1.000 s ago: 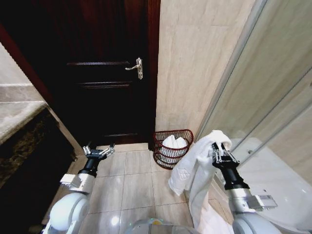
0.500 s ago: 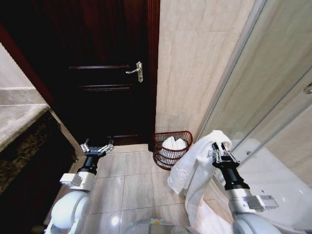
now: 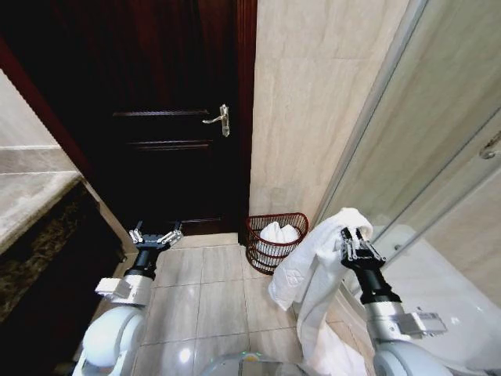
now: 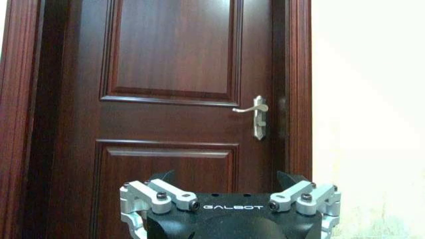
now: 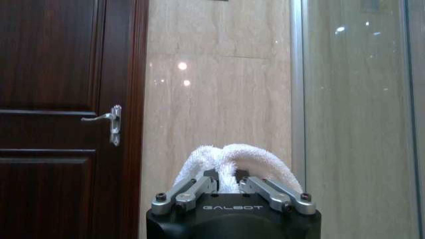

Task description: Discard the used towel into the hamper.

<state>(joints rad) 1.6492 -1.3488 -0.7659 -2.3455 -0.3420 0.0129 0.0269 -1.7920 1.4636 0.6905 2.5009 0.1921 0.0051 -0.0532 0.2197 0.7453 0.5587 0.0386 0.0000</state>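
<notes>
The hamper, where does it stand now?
In the head view the hamper stands on the floor against the beige wall, just right of the dark door, ahead of the right gripper.

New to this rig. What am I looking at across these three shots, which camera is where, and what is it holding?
It is a wheeled robot with two arms, in a bathroom. The wide picture comes from a camera on its head, looking down at the tiled floor; the other two come from cameras on each wrist, looking out past the fingers.

The right gripper is shut on a white towel, which drapes down beside the arm. In the right wrist view the towel bulges up between the fingers.

The left gripper is open and holds nothing; it is held level, well above the floor, facing the dark wooden door.

The hamper, a dark red wire basket, stands on the floor against the wall beside the door. It already has white cloth in it.
</notes>
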